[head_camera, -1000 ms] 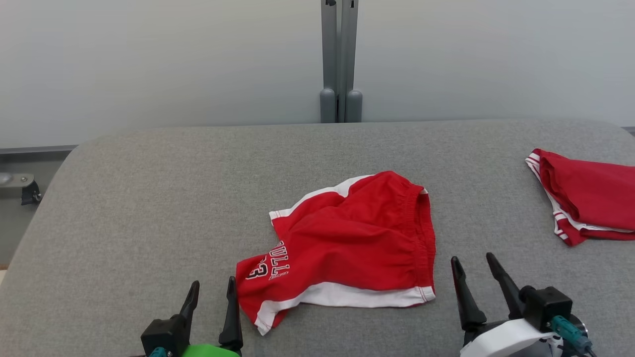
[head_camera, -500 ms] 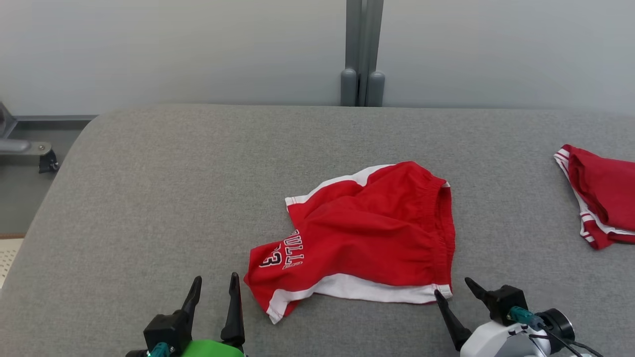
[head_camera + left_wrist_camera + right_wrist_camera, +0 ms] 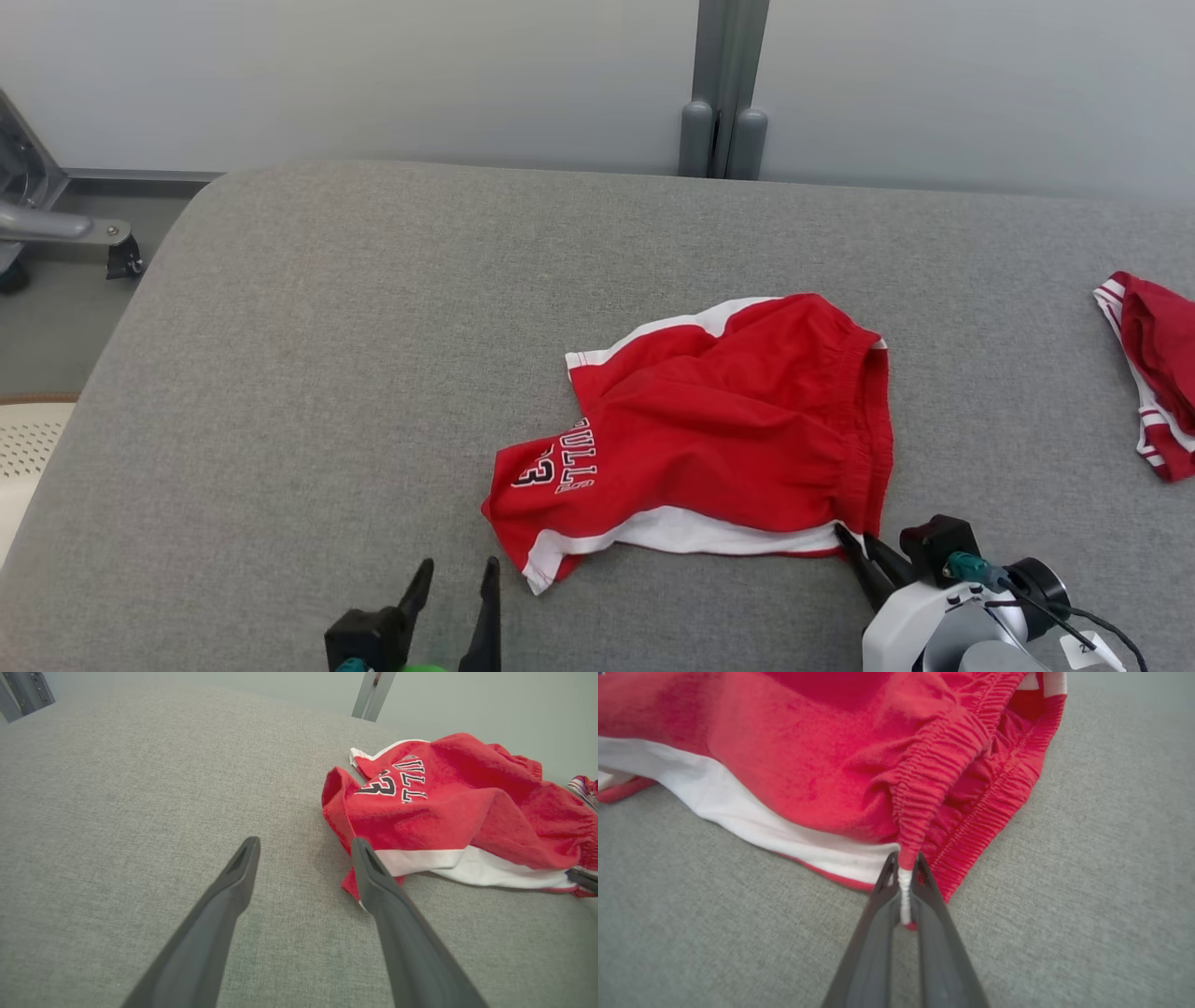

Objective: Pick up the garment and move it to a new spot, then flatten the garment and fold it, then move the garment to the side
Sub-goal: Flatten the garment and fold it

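The garment (image 3: 719, 429) is a pair of red shorts with white side stripes and black-and-white lettering, lying rumpled on the grey padded table (image 3: 373, 355). My right gripper (image 3: 857, 546) is at its near right corner, shut on the waistband's corner. The right wrist view shows the red and white fabric (image 3: 924, 812) pinched between the two closed fingers of that gripper (image 3: 903, 868). My left gripper (image 3: 457, 571) stands open just left of the near leg hem. In the left wrist view this gripper (image 3: 303, 847) has its right finger in front of the hem of the shorts (image 3: 448, 802), not touching it, nothing between the fingers.
A second red garment with white stripes (image 3: 1153, 373) lies at the table's right edge. A grey post (image 3: 724, 89) stands behind the table against the pale wall. A metal frame on wheels (image 3: 56, 229) is on the floor at far left.
My right gripper moved in to the shorts' near right corner and closed on the waistband. The head camera turned, shifting the whole scene rightward in the picture. The left gripper stayed open.
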Tool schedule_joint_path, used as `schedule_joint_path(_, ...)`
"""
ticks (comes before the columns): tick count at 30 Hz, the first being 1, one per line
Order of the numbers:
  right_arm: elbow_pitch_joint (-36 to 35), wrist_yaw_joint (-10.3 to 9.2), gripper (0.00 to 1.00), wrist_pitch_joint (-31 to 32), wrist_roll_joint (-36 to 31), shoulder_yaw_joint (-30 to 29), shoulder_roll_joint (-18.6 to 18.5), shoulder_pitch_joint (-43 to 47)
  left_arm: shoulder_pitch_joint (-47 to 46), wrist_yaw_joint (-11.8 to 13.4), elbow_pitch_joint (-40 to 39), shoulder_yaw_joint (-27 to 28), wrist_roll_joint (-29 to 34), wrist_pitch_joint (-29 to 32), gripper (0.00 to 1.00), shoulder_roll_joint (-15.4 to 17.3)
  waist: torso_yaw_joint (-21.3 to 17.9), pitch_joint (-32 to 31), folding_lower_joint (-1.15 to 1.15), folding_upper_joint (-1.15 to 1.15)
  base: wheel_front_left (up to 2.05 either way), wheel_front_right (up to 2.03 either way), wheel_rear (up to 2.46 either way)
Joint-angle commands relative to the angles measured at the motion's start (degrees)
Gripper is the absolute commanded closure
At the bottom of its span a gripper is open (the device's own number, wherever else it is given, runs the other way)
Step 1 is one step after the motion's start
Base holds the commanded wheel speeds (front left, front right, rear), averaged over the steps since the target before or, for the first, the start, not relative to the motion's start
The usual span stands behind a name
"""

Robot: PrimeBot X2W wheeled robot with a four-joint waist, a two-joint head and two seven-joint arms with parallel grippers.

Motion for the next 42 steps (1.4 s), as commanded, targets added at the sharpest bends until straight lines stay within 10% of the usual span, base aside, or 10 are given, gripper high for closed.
schedule_joint_path(1,0.2,-0.09,1.0,-0.6,0.3,-0.1,-0.6,-0.8,-0.6,-0.9,0.7,-1.2,-1.0,0.6,0.0,0.2,-0.2,0.1,0.0,0.0,0.0,0.0,0.0)
schedule_joint_path(17,0.0,-0.09,1.0,-1.4,1.3,0.3,-0.1,-4.1,-7.1,-1.5,9.7,-9.6,-10.7,1.2,0.0,0.2,-4.5,3.3,0.0,0.0,0.0,0.0,0.0)
schedule_joint_path(20,-0.4,-0.09,1.0,-1.4,1.4,0.2,-0.1,-4.5,-8.1,-1.5,11.0,-10.2,-12.1,0.5,0.76,0.2,-4.9,3.7,0.0,0.0,0.0,0.0,0.0)
schedule_joint_path(22,-1.0,-0.09,1.0,-1.4,1.4,-0.1,-0.1,-4.6,-8.4,-1.6,11.3,-10.3,-12.5,0.0,1.0,0.2,-5.1,3.7,0.0,0.0,0.0,0.0,0.0)
schedule_joint_path(42,-34.1,-0.09,1.0,-0.8,13.2,-7.4,-4.4,1.1,-8.6,-3.9,-19.4,-2.2,-16.1,2.9,1.0,5.7,-7.9,-6.3,0.0,0.0,0.0,0.0,0.0)
